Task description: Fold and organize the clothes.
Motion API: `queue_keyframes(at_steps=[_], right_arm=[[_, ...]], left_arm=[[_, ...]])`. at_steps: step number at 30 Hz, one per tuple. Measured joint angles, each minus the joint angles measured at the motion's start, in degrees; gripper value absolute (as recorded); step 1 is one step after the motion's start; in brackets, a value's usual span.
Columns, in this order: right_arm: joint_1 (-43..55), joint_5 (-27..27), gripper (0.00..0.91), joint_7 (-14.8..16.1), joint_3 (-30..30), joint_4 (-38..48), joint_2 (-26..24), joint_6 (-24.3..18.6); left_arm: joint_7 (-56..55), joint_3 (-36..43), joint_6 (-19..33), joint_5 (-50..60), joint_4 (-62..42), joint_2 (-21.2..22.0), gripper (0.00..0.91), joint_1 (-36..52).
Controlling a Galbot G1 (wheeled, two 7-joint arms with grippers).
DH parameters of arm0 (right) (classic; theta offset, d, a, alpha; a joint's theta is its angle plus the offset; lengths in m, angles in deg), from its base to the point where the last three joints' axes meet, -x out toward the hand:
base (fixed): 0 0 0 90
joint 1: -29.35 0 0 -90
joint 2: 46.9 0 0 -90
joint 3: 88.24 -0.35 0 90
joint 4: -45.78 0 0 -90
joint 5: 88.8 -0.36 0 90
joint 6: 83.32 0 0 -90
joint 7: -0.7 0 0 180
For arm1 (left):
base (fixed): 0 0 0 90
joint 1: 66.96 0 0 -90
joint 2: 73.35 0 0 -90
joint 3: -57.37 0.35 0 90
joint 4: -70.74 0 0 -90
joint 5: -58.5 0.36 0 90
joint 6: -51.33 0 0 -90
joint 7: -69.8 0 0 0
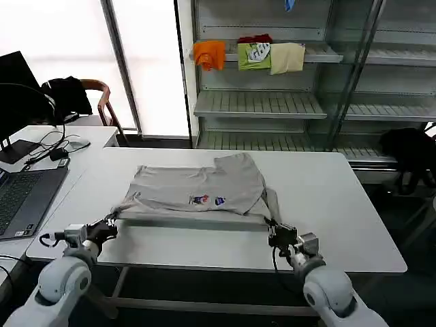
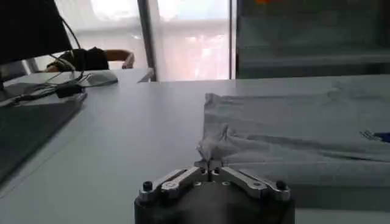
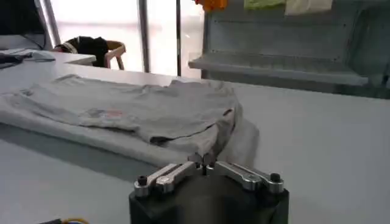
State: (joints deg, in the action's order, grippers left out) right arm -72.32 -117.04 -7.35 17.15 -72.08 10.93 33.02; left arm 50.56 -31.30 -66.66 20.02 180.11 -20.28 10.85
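An office-like test room: a white table (image 1: 327, 197) stands central. Left of it, a desk with an open laptop (image 1: 24, 197) and cables; behind it, metal shelving (image 1: 266, 102) holding small garments (image 1: 262, 56), beside bright windows (image 1: 68, 41).

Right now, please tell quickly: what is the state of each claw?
Left claw: closed on the near left corner of the shirt.
Right claw: closed on the shirt's near right corner.

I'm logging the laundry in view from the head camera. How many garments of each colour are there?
Light grey shirt on the table: 1
Orange garment: 1
Green garment: 1
Cream garment: 1
Red garment: 1
Blue garment: 1
Total: 6
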Motion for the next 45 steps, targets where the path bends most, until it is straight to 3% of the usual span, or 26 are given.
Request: queue_keyframes(at_steps=[8, 9, 10, 11, 26, 33, 39, 45], right_arm=[[-7.66, 0.95, 0.000, 0.21, -1.51, -3.38, -0.90, -1.11], [-8.29, 1.08, 0.312, 0.11, -1.58, -3.59, -0.94, -1.12], [-8.76, 1.21, 0.907, 0.05, -1.65, -3.74, -1.01, -1.12], [-9.25, 1.31, 0.907, 0.02, -1.77, -3.93, -1.12, -1.12], [-14.69, 1.37, 0.907, -0.23, -5.29, -9.07, -4.22, -1.36], [-14.06, 1.05, 0.907, -0.27, -9.36, -11.68, -5.07, -3.26], [-8.33, -0.11, 0.907, -0.21, -10.02, -11.40, -4.41, -4.08], [2.04, -2.19, 0.907, -0.09, -6.85, -6.94, -1.99, -3.81]], left_arm=[[-6.55, -0.91, 1.39, 1.31, 6.55, 1.43, 0.030, -8.40], [-7.17, -0.99, 1.39, 1.45, 7.14, 1.54, 0.081, -9.08], [-7.79, -1.01, 1.39, 1.63, 7.75, 1.63, 0.846, -9.79], [-8.38, -1.00, 1.38, 1.83, 8.33, 1.72, 0.907, -10.53], [-17.74, -0.06, -0.06, 6.74, 15.75, 3.06, 0.907, -16.39], [-19.46, -2.13, 1.79, 8.37, 18.01, 3.50, 0.907, -15.32], [-13.54, -4.92, 4.95, 10.08, 16.94, 5.24, 0.907, -11.42], [-2.93, -8.35, 10.12, 11.57, 12.19, 5.89, 0.907, -7.73]])
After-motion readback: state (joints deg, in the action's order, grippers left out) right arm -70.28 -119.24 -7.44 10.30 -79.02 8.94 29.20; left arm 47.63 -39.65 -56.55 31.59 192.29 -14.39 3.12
